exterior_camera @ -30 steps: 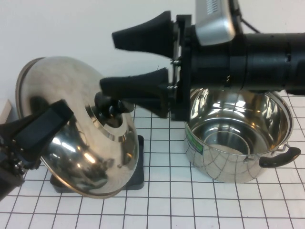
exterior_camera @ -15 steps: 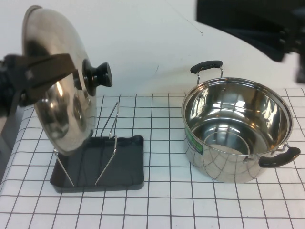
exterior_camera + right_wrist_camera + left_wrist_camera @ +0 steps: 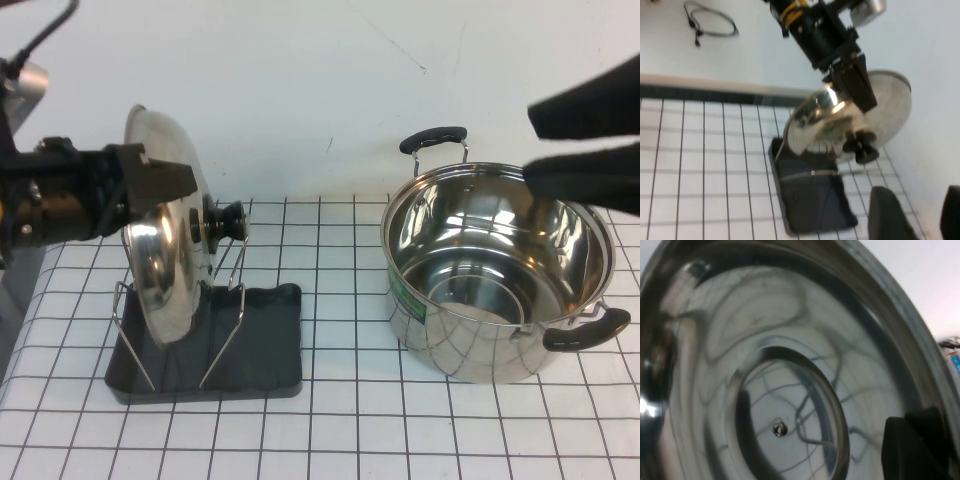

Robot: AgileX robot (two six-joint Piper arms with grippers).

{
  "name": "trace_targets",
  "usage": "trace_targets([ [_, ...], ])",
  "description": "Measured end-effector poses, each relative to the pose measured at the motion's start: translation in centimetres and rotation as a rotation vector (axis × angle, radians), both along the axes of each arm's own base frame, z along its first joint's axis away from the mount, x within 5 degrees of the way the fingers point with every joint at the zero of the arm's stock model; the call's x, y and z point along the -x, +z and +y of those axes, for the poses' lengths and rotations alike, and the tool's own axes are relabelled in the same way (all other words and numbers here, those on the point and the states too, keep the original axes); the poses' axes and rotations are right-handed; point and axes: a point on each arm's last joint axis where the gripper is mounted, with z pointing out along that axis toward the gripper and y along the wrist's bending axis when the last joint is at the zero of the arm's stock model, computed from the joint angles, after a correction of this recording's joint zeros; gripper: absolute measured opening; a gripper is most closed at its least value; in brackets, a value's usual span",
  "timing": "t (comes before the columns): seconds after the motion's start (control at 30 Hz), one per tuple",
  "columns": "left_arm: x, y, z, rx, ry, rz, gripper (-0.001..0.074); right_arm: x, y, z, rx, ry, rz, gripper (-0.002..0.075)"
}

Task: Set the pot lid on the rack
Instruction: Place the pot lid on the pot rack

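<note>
The shiny steel pot lid (image 3: 165, 275) with its black knob (image 3: 228, 222) stands almost upright, its lower edge down between the wire uprights of the black rack (image 3: 262, 345). My left gripper (image 3: 160, 185) is shut on the lid's upper rim. In the left wrist view the lid's underside (image 3: 765, 365) fills the picture, with one finger (image 3: 920, 445) on its rim. My right gripper (image 3: 578, 140) is open and empty, high above the pot at the right. The right wrist view shows the lid (image 3: 840, 120), the rack (image 3: 810, 195) and the right gripper (image 3: 920, 215).
A deep steel pot (image 3: 500, 290) with two black handles stands uncovered on the checked cloth (image 3: 350, 430) to the right of the rack. A pale wall lies behind. A cable (image 3: 710, 22) lies far off on the white surface.
The left gripper has carried the lid down and to the right, turning it upright into the rack's wires. The right gripper has drawn back from the knob to above the pot.
</note>
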Motion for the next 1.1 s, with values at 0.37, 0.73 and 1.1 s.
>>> trace_targets([
  [0.37, -1.2, -1.9, -0.4, -0.050, -0.032, 0.010, 0.0052, -0.3, -1.4, -0.4, 0.099, -0.029, 0.035, 0.0195],
  [0.73, -1.6, -3.0, -2.4, -0.099, -0.062, -0.004, 0.0052, -0.2, -1.4, -0.4, 0.101, -0.027, 0.052, 0.0166],
  [1.1, -1.6, -3.5, -2.3, -0.113, -0.054, 0.002, 0.0052, -0.2, -1.5, -0.4, 0.100, -0.028, 0.061, 0.0165],
])
